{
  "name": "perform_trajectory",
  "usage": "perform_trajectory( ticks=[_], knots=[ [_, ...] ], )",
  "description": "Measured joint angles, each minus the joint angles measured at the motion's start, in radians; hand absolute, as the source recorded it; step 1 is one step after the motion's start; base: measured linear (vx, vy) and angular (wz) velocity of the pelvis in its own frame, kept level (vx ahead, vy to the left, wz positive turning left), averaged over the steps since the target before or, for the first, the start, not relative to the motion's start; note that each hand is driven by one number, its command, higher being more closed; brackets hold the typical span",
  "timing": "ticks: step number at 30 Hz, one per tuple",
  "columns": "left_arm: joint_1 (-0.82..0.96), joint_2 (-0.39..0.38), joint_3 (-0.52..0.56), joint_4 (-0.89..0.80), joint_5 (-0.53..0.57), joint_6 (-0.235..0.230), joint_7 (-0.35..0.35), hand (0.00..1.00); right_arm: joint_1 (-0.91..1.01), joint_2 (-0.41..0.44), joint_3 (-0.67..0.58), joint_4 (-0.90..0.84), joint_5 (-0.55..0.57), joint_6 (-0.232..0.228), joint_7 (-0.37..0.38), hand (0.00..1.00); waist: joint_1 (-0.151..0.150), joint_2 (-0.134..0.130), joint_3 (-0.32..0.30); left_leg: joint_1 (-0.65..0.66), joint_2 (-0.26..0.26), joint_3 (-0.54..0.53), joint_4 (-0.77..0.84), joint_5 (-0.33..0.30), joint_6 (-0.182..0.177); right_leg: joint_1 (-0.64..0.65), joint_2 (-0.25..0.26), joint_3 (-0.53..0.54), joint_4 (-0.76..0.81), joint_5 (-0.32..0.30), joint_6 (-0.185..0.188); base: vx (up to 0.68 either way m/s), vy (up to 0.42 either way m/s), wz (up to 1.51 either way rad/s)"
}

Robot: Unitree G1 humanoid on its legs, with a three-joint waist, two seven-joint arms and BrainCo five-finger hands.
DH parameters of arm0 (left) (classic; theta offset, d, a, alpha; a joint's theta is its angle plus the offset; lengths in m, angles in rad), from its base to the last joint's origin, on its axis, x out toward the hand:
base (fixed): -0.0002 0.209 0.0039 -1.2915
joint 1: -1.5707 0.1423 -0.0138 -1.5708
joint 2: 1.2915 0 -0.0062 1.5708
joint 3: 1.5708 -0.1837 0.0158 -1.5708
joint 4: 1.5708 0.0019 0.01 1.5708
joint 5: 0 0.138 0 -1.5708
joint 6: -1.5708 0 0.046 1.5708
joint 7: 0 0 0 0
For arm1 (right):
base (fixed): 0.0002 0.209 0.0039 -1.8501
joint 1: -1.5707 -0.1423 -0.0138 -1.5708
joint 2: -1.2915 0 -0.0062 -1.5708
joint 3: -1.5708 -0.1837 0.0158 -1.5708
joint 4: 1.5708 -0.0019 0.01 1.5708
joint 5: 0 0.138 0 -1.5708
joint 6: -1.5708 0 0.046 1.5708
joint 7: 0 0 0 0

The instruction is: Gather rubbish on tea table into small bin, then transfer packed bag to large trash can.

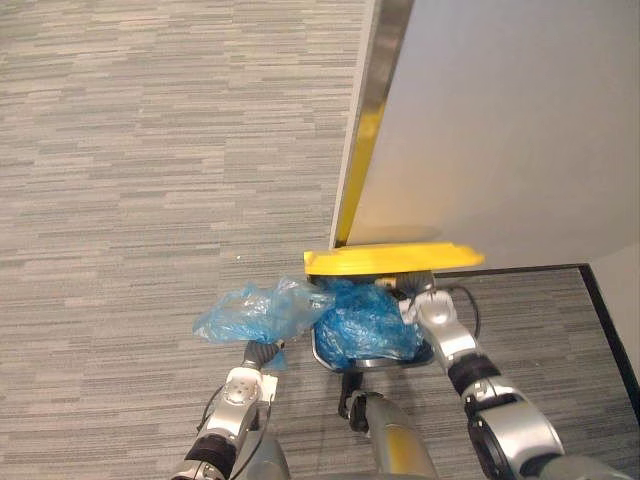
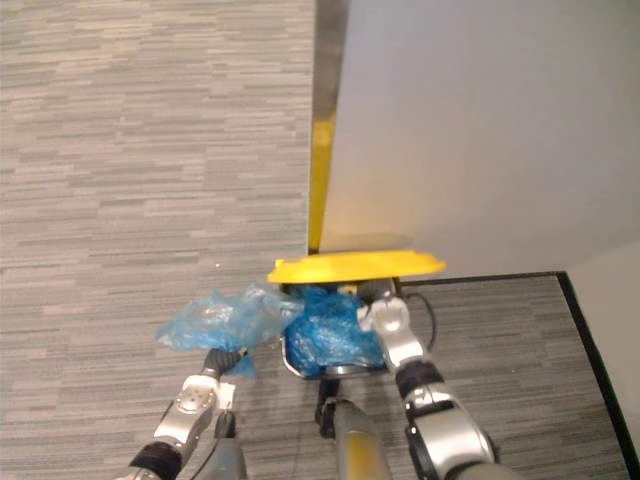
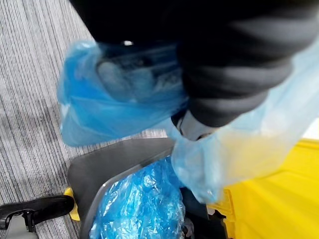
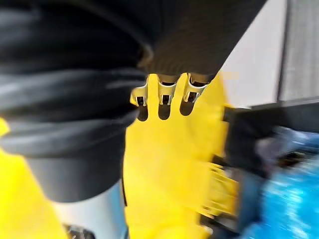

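Note:
A large grey trash can point(image 1: 368, 367) with a blue liner point(image 1: 365, 325) stands on the carpet by a wall. Its yellow lid point(image 1: 390, 260) is tipped up steeply at the back of it. My right hand point(image 1: 418, 292) reaches to the lid, and its straight fingers point(image 4: 164, 95) press against the lid's yellow underside point(image 4: 164, 164). Left of the can, a packed blue bag point(image 1: 250, 312) hangs above the floor, and my left hand point(image 1: 260, 352) is shut on it from below. In the left wrist view the bag point(image 3: 109, 99) is wrapped around the hand, just beside the can's rim point(image 3: 99, 169).
A white wall panel point(image 1: 500, 130) with a metal edge strip point(image 1: 375, 100) rises right behind the can. A black baseboard point(image 1: 600, 300) runs along the right. Grey striped carpet point(image 1: 150, 150) stretches open to the left and ahead.

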Motion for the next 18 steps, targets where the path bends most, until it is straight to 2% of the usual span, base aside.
perform_trajectory(
  ticks=[1,7,11,18],
  knots=[
    [0.004,0.007,-0.007,-0.019,-0.01,0.0,0.0,1.0,-0.042,-0.017,0.0,0.0,0.019,0.0,-0.001,0.0,0.004,0.006,0.012,-0.002,-0.001,-0.012,-0.001,0.018,-0.003,0.003,0.005,0.0,-0.016,0.019,0.001,0.0,0.002,-0.06],
    [0.002,0.008,-0.072,-0.099,-0.037,-0.002,-0.005,1.0,-0.125,-0.046,0.0,0.047,0.079,0.0,-0.009,0.0,0.005,0.009,0.033,-0.01,0.001,-0.022,0.012,0.028,-0.019,0.012,0.01,-0.004,-0.018,0.021,-0.003,0.02,0.001,0.0],
    [-0.01,0.017,-0.093,-0.154,-0.062,-0.004,-0.016,1.0,-0.164,-0.058,0.0,0.093,0.085,0.006,-0.01,0.0,-0.003,0.011,0.046,-0.009,-0.001,-0.026,0.019,0.027,-0.019,0.028,0.009,-0.011,-0.025,0.021,-0.003,0.03,0.008,0.07],
    [-0.075,0.035,-0.191,-0.278,-0.136,-0.014,-0.036,1.0,-0.233,-0.069,-0.002,0.12,0.085,0.012,-0.02,0.0,-0.013,0.016,0.097,-0.018,-0.002,-0.043,0.05,0.02,-0.027,0.041,0.009,-0.019,-0.031,0.024,-0.003,0.0,0.001,0.03]
  ],
)
